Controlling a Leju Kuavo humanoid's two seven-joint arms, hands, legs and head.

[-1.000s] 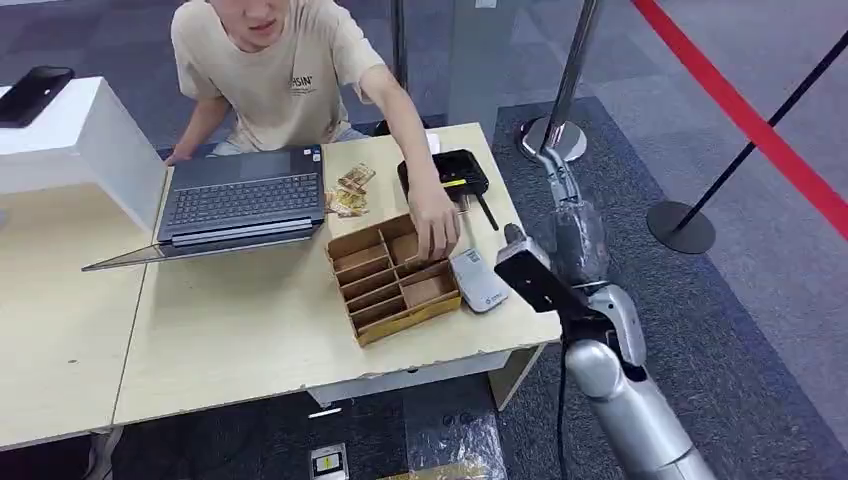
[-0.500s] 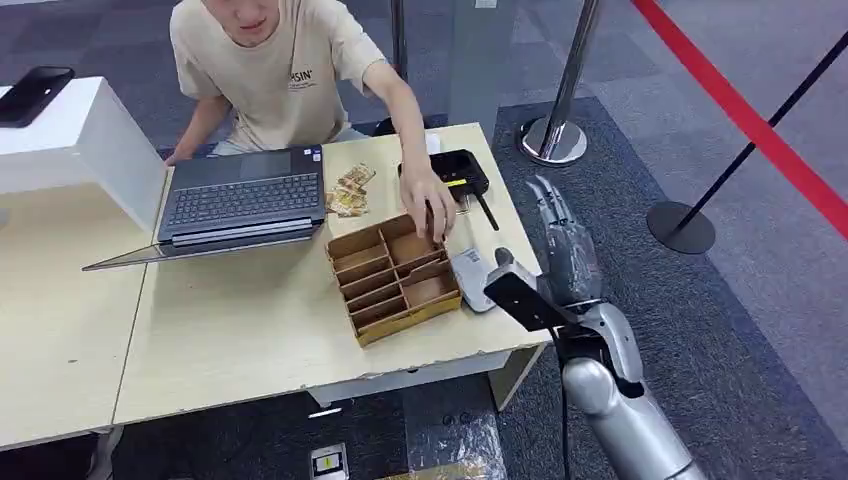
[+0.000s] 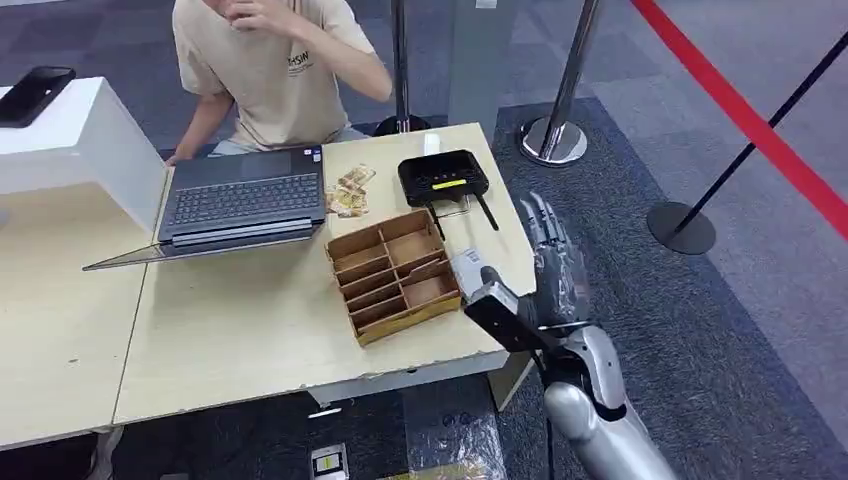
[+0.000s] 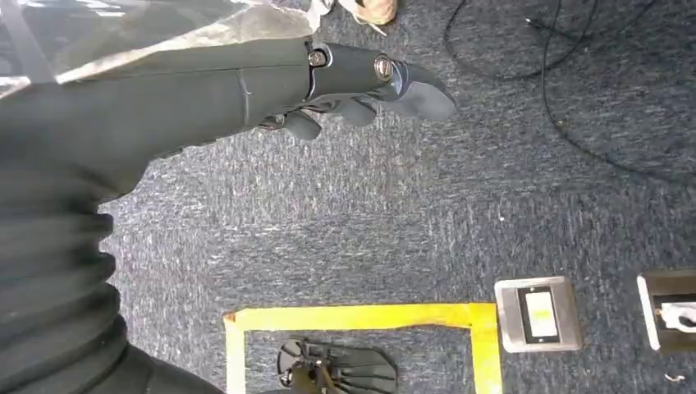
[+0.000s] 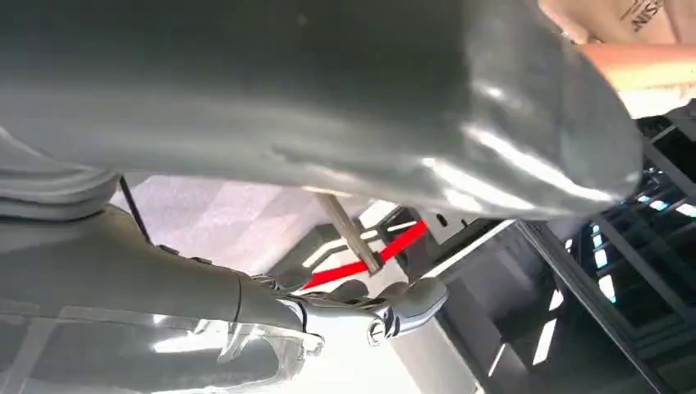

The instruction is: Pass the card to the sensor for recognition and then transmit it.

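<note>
Right hand (image 3: 548,262) raised at the surface's (image 3: 250,330) right edge, fingers (image 3: 540,222) extended and apart, nothing held. It stands just right of the card (image 3: 468,266), which lies flat on the surface just right of the divided cardboard tray (image 3: 393,275); the wrist block covers the card's near end, so contact can't be confirmed. Right wrist view is mostly blurred grey cover; fingers there are hard to make out.

Left hand (image 4: 328,78) hangs over grey carpet (image 4: 369,213), fingers extended, holding nothing. Yellow tape outline (image 4: 361,316) and a floor socket plate (image 4: 538,313) on the carpet below.

Black sensor box (image 3: 442,178) sits behind the tray, well clear of the card, a thin black antenna angling off toward the right hand. Open laptop (image 3: 240,195) left of the tray, small gold-coloured bits (image 3: 348,192) between laptop and sensor, too small to identify. Person in a beige shirt (image 3: 285,75) sits behind the surface, head cut off by the frame, one hand up at the face. White stand (image 3: 85,140) far left with a dark phone (image 3: 35,93) on top. Stanchion posts (image 3: 560,130) and red rope (image 3: 740,110) to the right.
</note>
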